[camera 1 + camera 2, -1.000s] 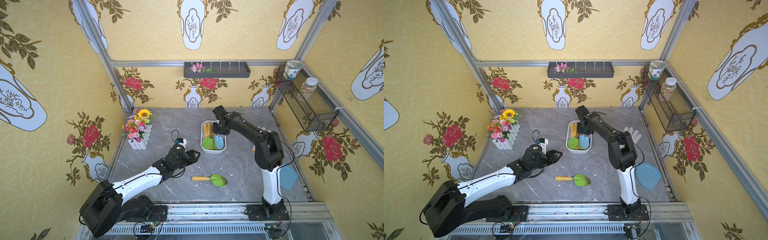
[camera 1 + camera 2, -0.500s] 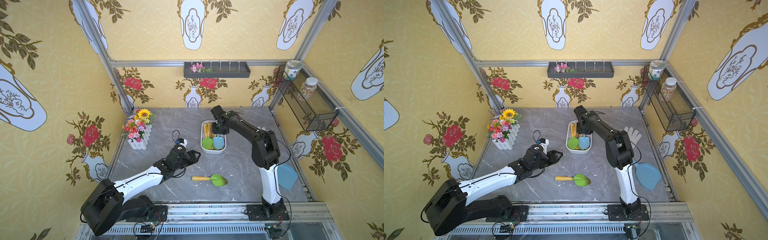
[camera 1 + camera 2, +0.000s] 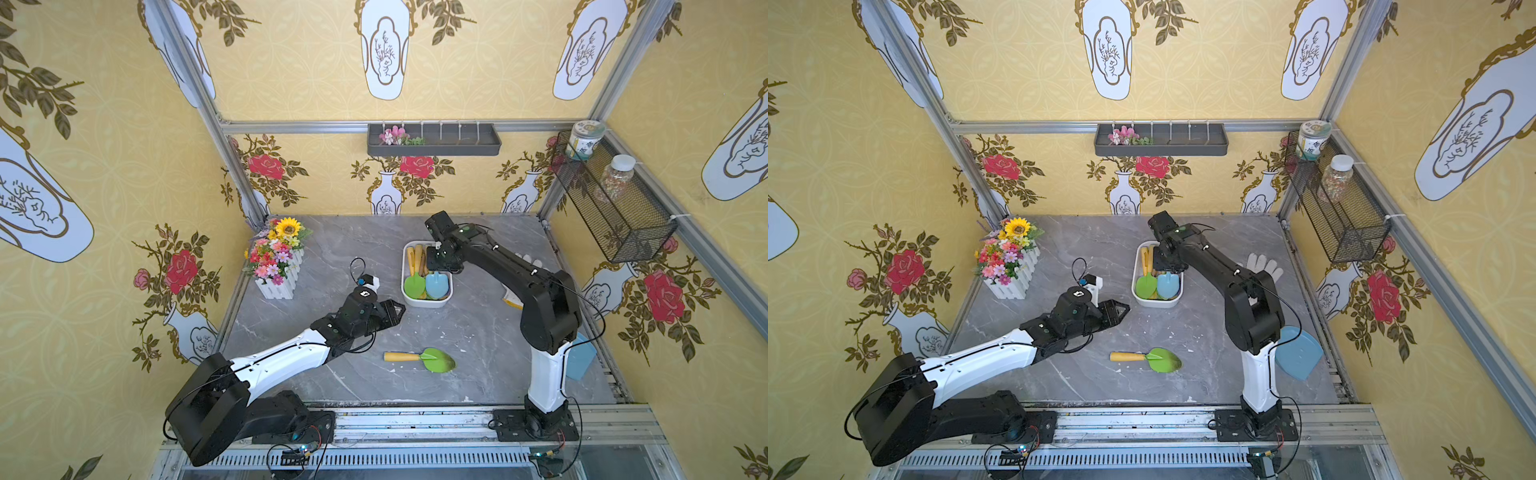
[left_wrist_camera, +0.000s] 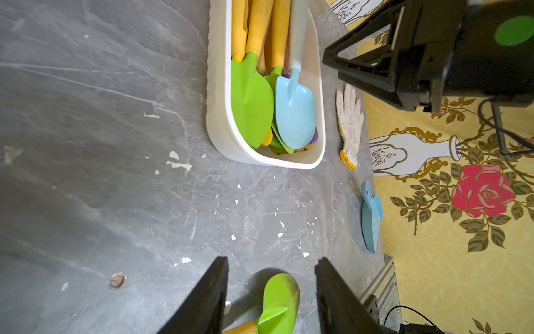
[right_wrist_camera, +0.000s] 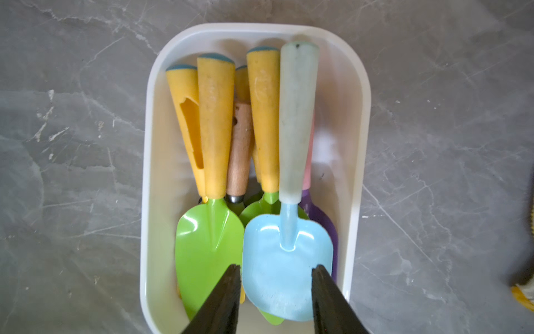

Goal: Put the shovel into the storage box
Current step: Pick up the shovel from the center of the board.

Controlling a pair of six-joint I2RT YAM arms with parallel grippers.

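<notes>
- Right wrist view: the white, round-cornered plastic storage box (image 5: 146, 150) is seen to hold seven shovels by handle count, with the glossy pale-blue shovel (image 5: 294, 138) lying on top.
- The right gripper (image 5: 276, 267) is poised above it, jaws partly spread and empty.
- One green-bladed yellow-handled shovel (image 3: 419, 358) is left on the grey marbled table (image 3: 478, 332), nearer than the box.
- The left gripper (image 4: 271, 260) is held between box and shovel, jaws apart and empty.
- The task is judged nearly done, with one shovel left.
</notes>
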